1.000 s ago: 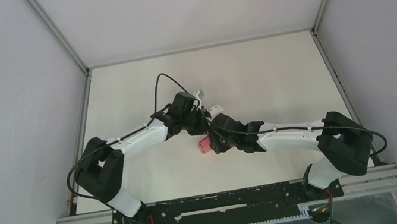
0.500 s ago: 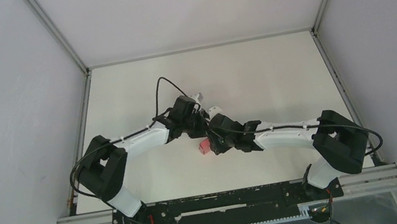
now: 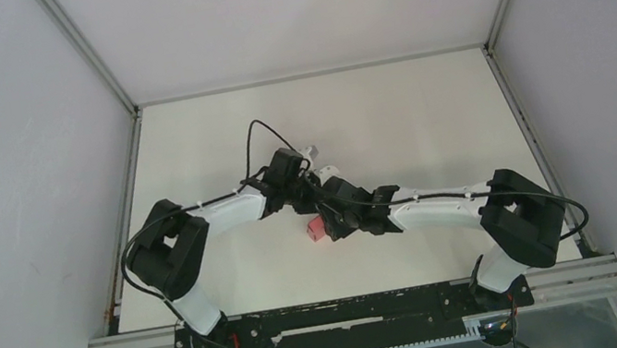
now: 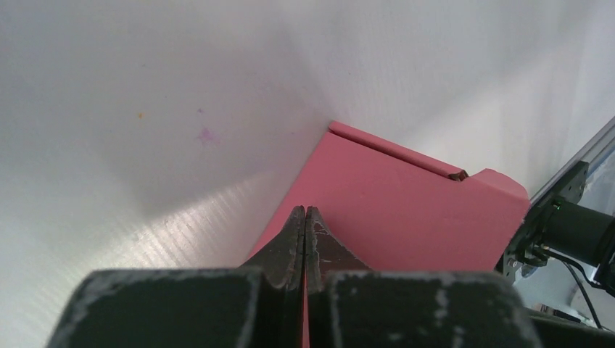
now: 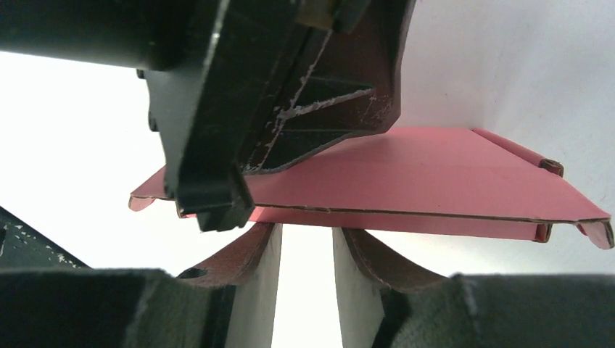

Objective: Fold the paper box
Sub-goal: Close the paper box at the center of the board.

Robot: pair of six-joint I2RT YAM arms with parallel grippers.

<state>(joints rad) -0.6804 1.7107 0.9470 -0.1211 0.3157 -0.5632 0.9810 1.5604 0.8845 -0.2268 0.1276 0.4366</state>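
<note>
The paper box [image 3: 317, 229] is a small pink cardboard box lying at mid-table between both wrists. In the left wrist view its panel [image 4: 406, 210] fills the lower right, with a folded lip along the far edge. My left gripper [image 4: 305, 211] is shut, its tips resting on that panel. In the right wrist view the box [image 5: 435, 181] spans the frame as layered sheets. My right gripper [image 5: 304, 230] stands open at its near edge, with white table showing between the fingers. The left gripper's dark fingers [image 5: 319, 109] press down on the box from above.
The white table [image 3: 407, 112] is ringed by grey walls and an aluminium frame [image 3: 312, 73]. A black cable [image 3: 255, 140] loops over the left wrist. Both arm bases sit on the near rail [image 3: 355, 311].
Both wrists and the box have hardly moved across the table, though the left wrist has come lower. The left arm's elbow has swung to the right. Neither gripper's jaws have changed.
</note>
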